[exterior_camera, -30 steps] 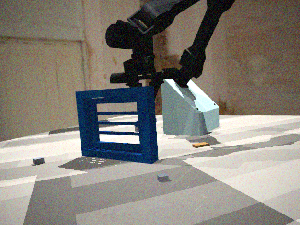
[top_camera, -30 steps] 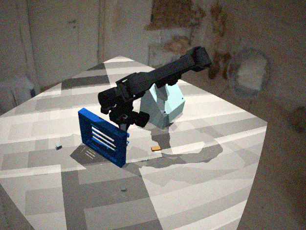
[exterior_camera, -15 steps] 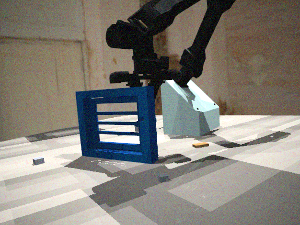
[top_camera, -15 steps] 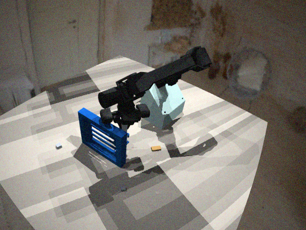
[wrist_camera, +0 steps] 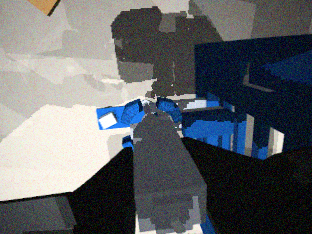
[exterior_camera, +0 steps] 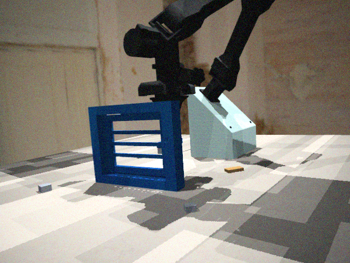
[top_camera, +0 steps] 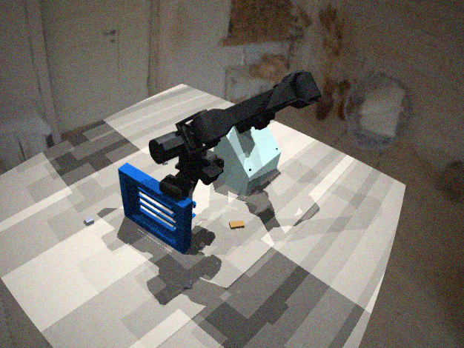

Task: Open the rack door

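Observation:
The blue frame (top_camera: 186,228) (exterior_camera: 176,161) (wrist_camera: 220,73) stands upright on the table. The slatted blue door (exterior_camera: 137,144) (wrist_camera: 212,131) sits inside the frame and looks closed or nearly so. The upright grey handle (wrist_camera: 167,172) stands on the door's arm-facing side; the frame and gripper hide it in the top and exterior views. My gripper (wrist_camera: 157,150) points down and is shut on the handle, one dark finger on each side. In the wrist view the frame lies to the right of the handle, and a short blue bar (wrist_camera: 117,111) shows to its left.
A pale mint wedge-shaped housing (top_camera: 262,151) (exterior_camera: 210,135) stands beyond the frame under the arm. An orange block (top_camera: 236,224) (exterior_camera: 233,169) lies near it. One small grey block (top_camera: 88,221) (exterior_camera: 45,187) lies left of the frame, another (top_camera: 187,285) (exterior_camera: 190,207) in front.

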Controlling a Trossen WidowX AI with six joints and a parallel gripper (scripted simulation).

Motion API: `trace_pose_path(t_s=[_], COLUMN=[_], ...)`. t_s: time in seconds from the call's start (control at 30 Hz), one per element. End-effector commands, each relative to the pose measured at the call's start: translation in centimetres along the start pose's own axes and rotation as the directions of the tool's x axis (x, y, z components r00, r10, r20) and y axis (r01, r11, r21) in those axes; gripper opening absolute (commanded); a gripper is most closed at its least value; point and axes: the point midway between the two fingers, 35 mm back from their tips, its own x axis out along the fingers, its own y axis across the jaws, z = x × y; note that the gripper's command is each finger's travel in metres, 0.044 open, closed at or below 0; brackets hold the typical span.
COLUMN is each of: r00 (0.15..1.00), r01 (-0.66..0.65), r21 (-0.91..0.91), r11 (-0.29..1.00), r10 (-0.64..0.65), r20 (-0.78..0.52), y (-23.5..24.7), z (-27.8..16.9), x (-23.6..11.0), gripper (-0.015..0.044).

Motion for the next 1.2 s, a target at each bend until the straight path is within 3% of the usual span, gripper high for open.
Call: trace_pose_path(t_s=[0.0,0.1,1.0,1.17], r00=[1.000,1.000,1.000,1.000], r01=[-0.001,-0.002,-0.002,-0.002], r21=[-0.211,-0.281,-0.281,-0.281], r11=[0.978,0.960,0.960,0.960], r10=[-0.001,-0.001,-0.001,-0.001], r20=[-0.008,-0.008,-0.008,-0.008], y=[-0.04,-0.04,-0.04,-0.04], z=[-0.13,-0.13,-0.13,-0.13], x=[0.15,0.16,0.16,0.16], gripper=[0.0022,0.0022,0.0022,0.0153])
